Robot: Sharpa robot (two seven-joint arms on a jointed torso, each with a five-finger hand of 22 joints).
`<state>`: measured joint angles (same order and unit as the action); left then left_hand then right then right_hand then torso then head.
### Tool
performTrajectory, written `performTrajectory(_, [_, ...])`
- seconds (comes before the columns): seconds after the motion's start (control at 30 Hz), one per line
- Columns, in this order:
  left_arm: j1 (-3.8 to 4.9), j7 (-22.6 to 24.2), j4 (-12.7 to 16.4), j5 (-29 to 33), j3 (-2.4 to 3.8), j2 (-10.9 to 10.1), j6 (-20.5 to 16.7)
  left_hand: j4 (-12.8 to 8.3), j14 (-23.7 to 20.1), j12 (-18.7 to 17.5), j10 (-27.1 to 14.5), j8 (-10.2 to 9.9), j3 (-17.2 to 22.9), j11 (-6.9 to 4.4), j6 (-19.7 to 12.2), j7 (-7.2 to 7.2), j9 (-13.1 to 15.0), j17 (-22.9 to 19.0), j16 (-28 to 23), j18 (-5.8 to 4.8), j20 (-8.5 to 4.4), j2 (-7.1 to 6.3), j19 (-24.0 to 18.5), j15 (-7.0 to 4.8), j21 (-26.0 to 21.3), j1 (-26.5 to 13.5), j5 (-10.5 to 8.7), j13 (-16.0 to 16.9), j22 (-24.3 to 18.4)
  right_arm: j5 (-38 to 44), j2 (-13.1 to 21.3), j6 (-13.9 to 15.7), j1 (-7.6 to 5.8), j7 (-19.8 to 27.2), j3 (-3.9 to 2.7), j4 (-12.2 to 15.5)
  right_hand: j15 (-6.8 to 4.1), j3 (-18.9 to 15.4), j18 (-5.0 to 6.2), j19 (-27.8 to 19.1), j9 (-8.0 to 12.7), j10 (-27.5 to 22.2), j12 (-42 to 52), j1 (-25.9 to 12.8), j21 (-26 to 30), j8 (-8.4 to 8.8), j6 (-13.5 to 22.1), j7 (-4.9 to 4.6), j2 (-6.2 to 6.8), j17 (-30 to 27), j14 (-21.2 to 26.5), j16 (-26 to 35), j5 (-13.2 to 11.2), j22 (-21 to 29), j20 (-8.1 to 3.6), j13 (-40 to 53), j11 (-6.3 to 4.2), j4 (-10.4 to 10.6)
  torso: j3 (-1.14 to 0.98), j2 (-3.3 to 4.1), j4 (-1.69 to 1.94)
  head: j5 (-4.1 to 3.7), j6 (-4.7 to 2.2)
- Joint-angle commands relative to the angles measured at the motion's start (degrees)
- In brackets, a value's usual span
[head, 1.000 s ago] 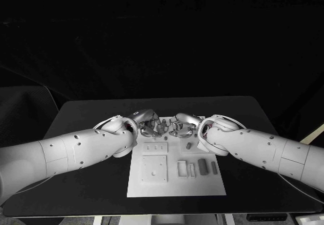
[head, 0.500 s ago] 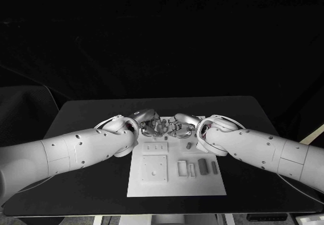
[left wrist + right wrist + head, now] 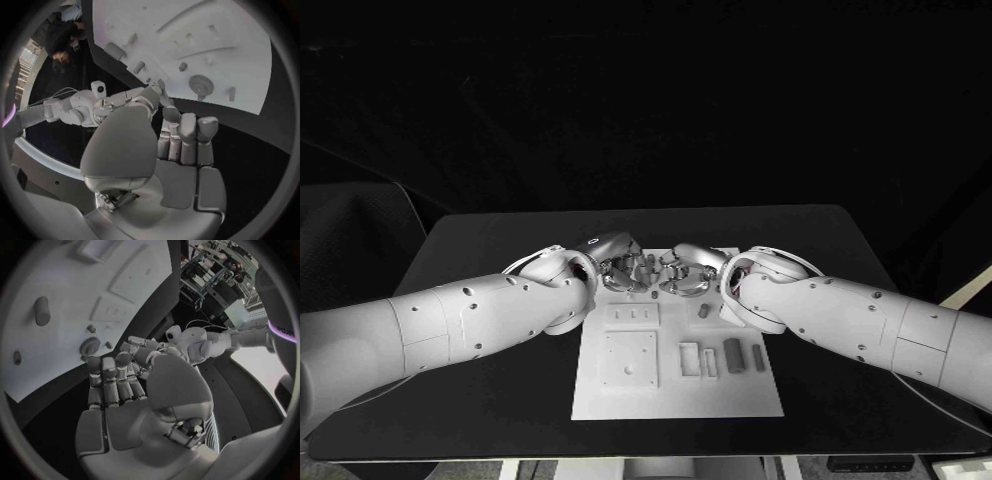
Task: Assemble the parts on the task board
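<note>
- Plainly, no brand, label or writing can be read on anything on the task board.
- The task board [image 3: 678, 372], a white plate, lies at lower centre of the head view on the black counter [image 3: 488, 240], its long axis running from the frame's bottom towards its top.
- Small grey parts [image 3: 733, 353] lie in a row on the board's right half, their long axes parallel to the board's.
- A raised square panel [image 3: 629, 359] sits on the board's left half.
- Both hands meet over the board's far end, at the frame's centre.
- The left hand [image 3: 620, 266] has its fingers [image 3: 187, 137] curled inward; whether they hold anything cannot be told.
- The right hand [image 3: 689, 270] has its fingers [image 3: 115, 377] curled likewise, with its hold also unclear.
- Behind the counter the room is dark.
</note>
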<state>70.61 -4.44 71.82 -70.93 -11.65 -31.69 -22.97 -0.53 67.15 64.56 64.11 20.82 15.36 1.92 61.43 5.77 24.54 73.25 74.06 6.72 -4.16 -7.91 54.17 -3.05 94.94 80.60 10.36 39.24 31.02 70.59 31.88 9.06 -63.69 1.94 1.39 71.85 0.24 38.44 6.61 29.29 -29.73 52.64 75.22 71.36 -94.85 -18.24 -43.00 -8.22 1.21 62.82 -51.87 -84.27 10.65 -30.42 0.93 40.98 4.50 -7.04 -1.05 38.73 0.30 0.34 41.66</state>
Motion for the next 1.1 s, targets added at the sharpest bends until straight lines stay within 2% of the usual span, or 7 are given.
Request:
performTrajectory(0.03, [0.04,0.33,0.17,-0.32,0.07,0.17,-0.46,-0.11,-0.1,-0.29,-0.28,0.27,0.37,-0.09,3.88,1.6,1.53,-0.07,0.24,3.85,-0.4,0.38,0.09,-0.27,1.35,0.02,0.32,-0.1,-0.06,0.84,-0.15,-0.96,0.09,0.07,0.06,0.03,0.09,0.43,0.27,0.28,-0.05,0.29,0.36,-0.22,-2.93,-0.18,-0.07,-0.34,-0.25,-0.08,-0.35,-0.37,0.0,0.05,0.03,-0.07,0.01,0.01,0.03,0.01,0.02,-0.07,-0.05])
performTrajectory(0.33, [0.04,0.34,0.21,-0.14,0.07,0.26,-0.6,-0.14,-0.1,-0.32,-0.28,0.26,0.41,-0.09,3.87,1.6,1.53,-0.09,0.23,3.85,-0.4,0.39,0.09,-0.27,1.33,0.06,0.32,-0.12,-0.07,1.07,-0.44,-1.03,0.16,-0.11,0.11,-0.52,0.1,0.5,0.26,0.28,-0.05,0.29,0.37,-0.25,-2.94,-0.2,-0.1,-0.4,-0.26,-0.09,-0.34,-0.37,0.0,0.06,0.04,-0.08,0.01,0.01,0.09,0.01,0.04,-0.01,-0.04])
performTrajectory(1.1, [0.04,0.37,0.31,-0.03,0.07,0.45,-0.49,-0.19,-0.11,-0.38,-0.28,0.24,0.51,-0.08,3.85,1.61,1.53,-0.14,0.22,3.85,-0.39,0.42,0.09,-0.27,1.31,0.12,0.32,-0.16,-0.09,1.06,-1.0,-1.05,0.34,-0.15,0.15,-1.39,0.11,0.69,0.26,0.26,-0.05,0.28,0.38,-0.32,-2.94,-0.2,-0.09,-0.49,-0.31,-0.09,-0.32,-0.37,0.01,0.08,0.04,-0.1,0.0,0.03,0.02,0.0,0.01,0.04,-0.08])
